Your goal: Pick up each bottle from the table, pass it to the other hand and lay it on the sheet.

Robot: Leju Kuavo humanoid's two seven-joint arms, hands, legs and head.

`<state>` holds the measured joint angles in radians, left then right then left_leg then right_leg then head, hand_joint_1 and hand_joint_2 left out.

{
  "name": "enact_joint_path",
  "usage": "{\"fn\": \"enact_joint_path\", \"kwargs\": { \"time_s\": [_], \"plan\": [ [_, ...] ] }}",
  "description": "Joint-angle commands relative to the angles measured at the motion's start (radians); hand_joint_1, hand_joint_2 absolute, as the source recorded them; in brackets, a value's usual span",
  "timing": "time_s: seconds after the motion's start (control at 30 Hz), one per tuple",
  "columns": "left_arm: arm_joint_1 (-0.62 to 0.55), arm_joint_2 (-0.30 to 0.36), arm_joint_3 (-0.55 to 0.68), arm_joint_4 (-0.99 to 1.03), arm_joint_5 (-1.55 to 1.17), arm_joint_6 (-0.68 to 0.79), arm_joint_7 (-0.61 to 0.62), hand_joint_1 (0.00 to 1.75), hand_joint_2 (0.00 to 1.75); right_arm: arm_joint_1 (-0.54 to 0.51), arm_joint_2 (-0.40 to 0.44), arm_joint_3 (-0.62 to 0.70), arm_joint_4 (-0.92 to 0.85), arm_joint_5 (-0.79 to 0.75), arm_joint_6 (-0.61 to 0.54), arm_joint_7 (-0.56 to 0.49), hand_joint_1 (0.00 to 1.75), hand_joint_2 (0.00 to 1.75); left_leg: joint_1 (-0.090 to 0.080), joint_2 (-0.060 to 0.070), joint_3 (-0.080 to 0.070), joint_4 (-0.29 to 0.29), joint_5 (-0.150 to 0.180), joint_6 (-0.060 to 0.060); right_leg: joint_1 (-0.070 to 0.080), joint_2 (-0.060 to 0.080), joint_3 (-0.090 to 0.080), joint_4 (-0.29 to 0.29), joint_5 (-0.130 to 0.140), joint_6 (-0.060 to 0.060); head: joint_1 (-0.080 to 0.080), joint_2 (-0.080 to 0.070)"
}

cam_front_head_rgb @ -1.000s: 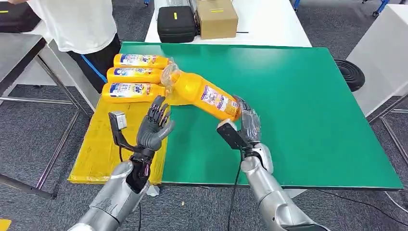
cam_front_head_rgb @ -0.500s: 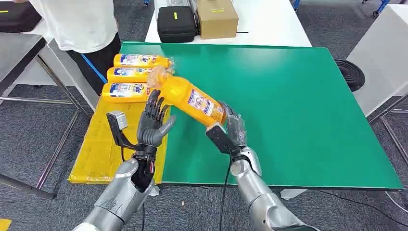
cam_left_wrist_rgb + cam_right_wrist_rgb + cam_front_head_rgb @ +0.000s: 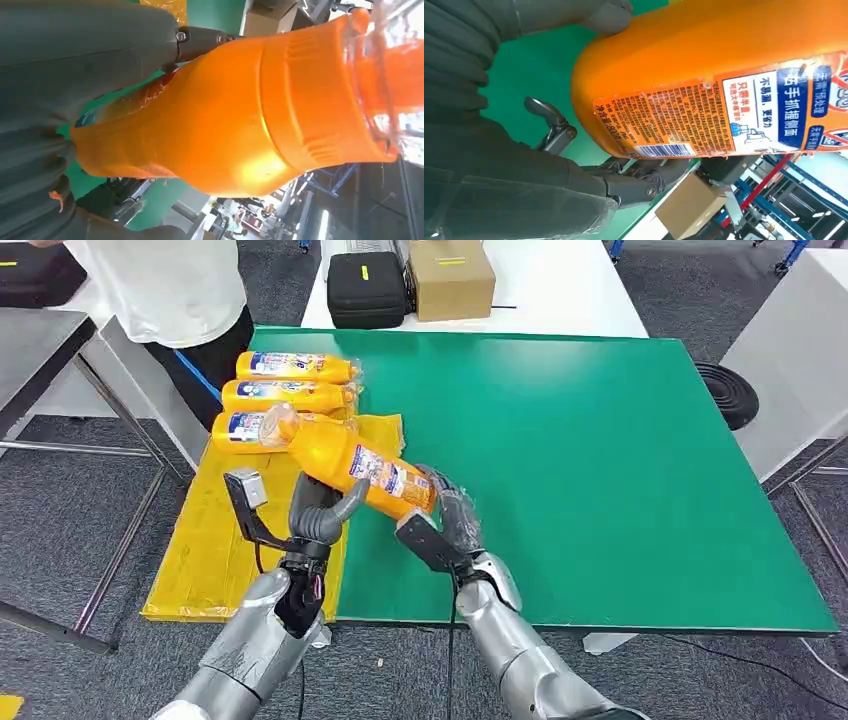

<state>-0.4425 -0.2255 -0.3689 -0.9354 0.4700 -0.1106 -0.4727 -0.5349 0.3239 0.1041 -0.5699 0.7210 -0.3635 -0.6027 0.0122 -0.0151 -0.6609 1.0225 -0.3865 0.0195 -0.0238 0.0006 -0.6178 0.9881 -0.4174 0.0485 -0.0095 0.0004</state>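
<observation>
Green worktop [image 3: 600,460], wide flat surface. Yellow sheet [image 3: 215,550] lies along its left side, overhanging the left edge, one flap spread onto the green near the middle-left. Three orange bottles [image 3: 290,396] lie on their sides on the sheet's far end, side by side in a row, caps toward the green. Behind, a white worktop [image 3: 560,295] carries a black case [image 3: 366,288] and a cardboard box [image 3: 452,278], just beside each other.

Three bottles [image 3: 285,397] (side by side) on sheet [image 3: 215,540]
</observation>
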Motion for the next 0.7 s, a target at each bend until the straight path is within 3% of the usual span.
{"fn": "enact_joint_path", "kwargs": {
  "time_s": [0.03,0.7],
  "plan": [
    [-0.041,0.009,-0.013,0.07,0.0,-0.009,0.005,0.0,1.75,-0.053,-0.009,0.05,0.088,0.014,0.034,0.004,1.75,1.75,0.0,0.002,0.004,0.0,-0.002,0.0,0.001,0.0,0.004,0.0,-0.001,-0.002,0.0,0.0],
    [-0.081,0.01,-0.018,0.128,0.038,-0.039,0.004,0.0,1.75,-0.066,-0.007,0.17,0.185,0.055,0.24,0.032,1.75,1.75,0.0,0.0,0.002,0.0,-0.001,0.0,0.001,-0.001,0.002,0.0,-0.001,-0.002,0.0,0.0]
  ]
}}
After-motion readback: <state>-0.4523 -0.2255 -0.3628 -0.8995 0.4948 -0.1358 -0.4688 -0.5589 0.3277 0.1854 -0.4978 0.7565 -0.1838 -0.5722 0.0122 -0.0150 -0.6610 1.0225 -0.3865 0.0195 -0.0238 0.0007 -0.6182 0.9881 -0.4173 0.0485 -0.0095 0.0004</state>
